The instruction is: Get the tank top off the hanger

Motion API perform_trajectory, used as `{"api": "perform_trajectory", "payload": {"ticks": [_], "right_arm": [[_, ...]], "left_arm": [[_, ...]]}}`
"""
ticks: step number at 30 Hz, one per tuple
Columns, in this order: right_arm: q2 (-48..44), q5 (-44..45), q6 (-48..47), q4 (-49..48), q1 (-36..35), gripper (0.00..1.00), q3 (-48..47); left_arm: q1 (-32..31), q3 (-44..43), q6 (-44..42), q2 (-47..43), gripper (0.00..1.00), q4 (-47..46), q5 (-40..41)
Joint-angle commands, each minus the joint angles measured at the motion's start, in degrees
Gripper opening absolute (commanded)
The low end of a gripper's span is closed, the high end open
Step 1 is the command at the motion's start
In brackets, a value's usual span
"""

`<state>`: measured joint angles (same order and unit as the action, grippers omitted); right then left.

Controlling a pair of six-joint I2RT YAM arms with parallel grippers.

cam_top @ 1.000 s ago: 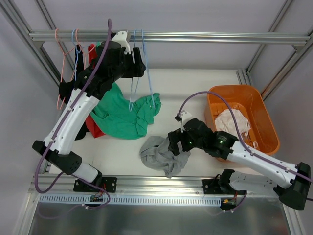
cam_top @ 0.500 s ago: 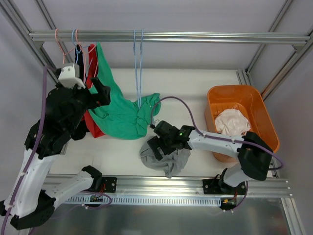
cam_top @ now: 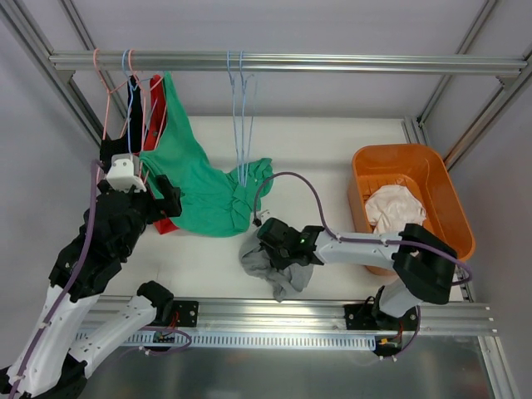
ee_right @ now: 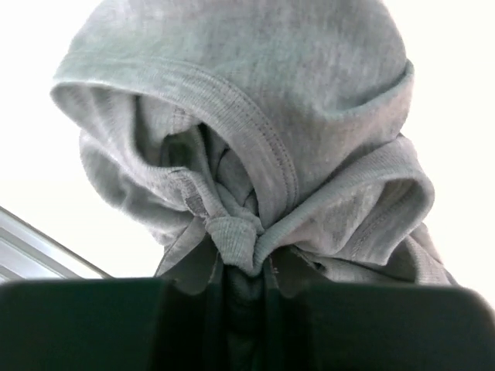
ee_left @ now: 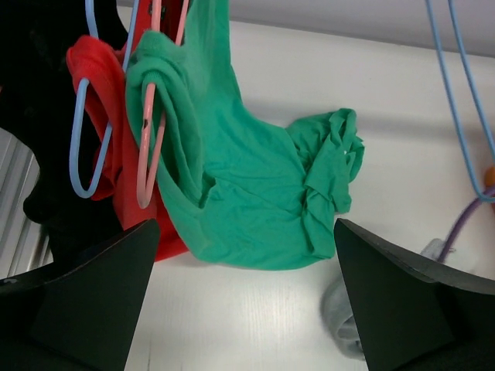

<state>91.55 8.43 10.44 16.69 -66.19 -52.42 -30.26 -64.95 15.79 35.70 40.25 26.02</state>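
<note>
Pinching the grey tank top (ee_right: 232, 116) with the right tool (ee_right: 236, 270), bunching it up just ahead of the tips. Holding the left tool (ee_left: 246, 232) wide open.

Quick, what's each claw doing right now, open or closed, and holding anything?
Left claw: open, holding nothing.
Right claw: closed on the gray garment.

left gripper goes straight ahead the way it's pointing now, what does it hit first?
Likely the green top: it fills the middle of the wrist view, between the open left gripper's fingers, with the table behind it. Depth is unclear.
</note>
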Motion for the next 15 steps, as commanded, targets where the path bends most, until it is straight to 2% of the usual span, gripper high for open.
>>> {"api": "perform_trajectory", "payload": {"ticks": [1, 5, 10, 13, 15], "right_arm": [[-7.9, 5.7, 0.2, -0.6, 0.1, 0.00, 1.5], [-18.5, 9.9, -1.5, 6.8, 0.2, 0.00, -2.0], [-25.8, 15.3, -5.4, 17.0, 3.0, 0.00, -9.2], [-29.7, 17.4, -8.5, 23.6, 7.8, 0.00, -14.5], [-31.3, 17.2, -9.9, 27.5, 13.8, 0.00, -17.3]], "left_arm": [[0.4, 4.2, -1.6, -2.8, 0.99, -0.4, 2.2], [0.5, 9.2, -1.0, -6.4, 0.99, -1.0, 4.1], [0.5, 11.5, -0.4, -9.1, 0.99, -1.3, 5.2], [0.4, 11.6, -0.1, -9.8, 0.99, -1.5, 5.8], [0.4, 11.6, 0.0, -10.0, 0.99, -1.6, 6.1]]}}
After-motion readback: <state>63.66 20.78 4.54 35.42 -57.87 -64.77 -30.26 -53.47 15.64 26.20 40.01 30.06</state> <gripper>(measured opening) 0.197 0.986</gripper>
